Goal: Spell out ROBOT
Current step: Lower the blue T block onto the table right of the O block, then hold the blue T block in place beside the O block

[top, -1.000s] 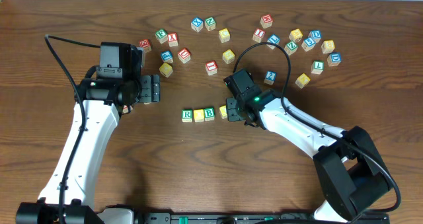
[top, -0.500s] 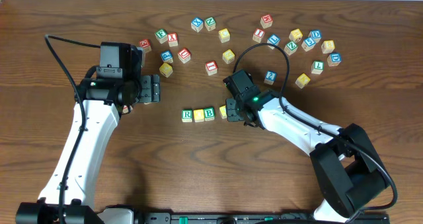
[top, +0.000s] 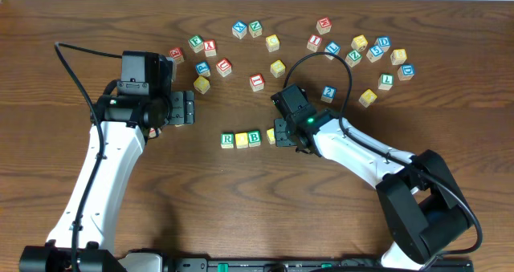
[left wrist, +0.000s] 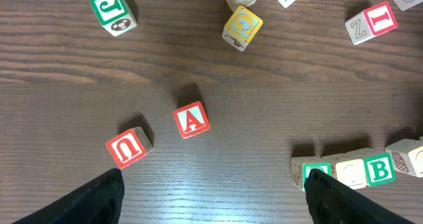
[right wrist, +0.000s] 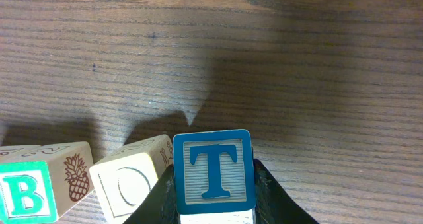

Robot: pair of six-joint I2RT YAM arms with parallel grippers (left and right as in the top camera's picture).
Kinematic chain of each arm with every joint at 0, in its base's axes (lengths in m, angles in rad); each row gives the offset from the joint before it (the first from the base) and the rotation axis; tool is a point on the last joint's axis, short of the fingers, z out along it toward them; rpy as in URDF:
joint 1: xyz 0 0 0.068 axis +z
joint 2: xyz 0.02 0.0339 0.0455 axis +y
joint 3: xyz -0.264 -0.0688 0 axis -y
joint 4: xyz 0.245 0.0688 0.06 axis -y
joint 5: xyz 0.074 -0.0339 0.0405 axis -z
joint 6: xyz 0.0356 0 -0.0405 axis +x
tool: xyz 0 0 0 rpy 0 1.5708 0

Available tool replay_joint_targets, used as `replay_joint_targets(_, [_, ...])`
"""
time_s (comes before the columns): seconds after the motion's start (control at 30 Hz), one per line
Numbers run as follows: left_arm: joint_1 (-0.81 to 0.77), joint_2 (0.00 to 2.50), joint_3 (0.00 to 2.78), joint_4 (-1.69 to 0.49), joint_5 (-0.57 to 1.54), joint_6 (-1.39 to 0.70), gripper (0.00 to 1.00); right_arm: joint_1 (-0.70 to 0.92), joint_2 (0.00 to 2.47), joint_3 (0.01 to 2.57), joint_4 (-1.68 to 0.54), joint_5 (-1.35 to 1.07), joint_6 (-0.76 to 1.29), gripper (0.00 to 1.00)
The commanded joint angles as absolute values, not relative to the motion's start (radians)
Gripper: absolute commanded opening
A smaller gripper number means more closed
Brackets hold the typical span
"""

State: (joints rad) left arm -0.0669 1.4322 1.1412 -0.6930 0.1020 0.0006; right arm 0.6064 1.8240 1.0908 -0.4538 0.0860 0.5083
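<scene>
ROBOT row (top: 247, 140) mid-table. left gripper (top: 189, 109) idle, fingers apart, empty. R cube (top: 227, 140), first O cube (top: 241, 140), B cube (top: 254, 138), second O cube (right wrist: 129, 184) (skewed) in line. Then right gripper (right wrist: 215, 196) clamped on T cube (right wrist: 213, 170) just beside it. Risk: T bumps skewed neighbour, breaking line.

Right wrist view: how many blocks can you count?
3: B block bottom left, O block beside it, T block gripped at bottom centre. Others may be out of frame.

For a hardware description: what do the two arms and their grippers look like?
The left arm and right arm have smooth white links with black joint housings. The left gripper and right gripper are black. A thin black cable runs along each arm, and a green light glows on the right one.
</scene>
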Motion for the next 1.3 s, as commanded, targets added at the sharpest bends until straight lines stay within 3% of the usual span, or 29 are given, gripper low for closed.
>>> replay_joint_targets(0.0, [-0.062, 1.422, 1.131, -0.695, 0.094, 0.003, 0.86, 0.632, 1.835, 1.084, -0.448, 0.101, 0.524, 0.19])
replay_joint_targets(1.27, [-0.062, 1.422, 1.131, -0.695, 0.093, 0.003, 0.86, 0.656, 1.855, 1.083, -0.437, 0.102, 0.546, 0.19])
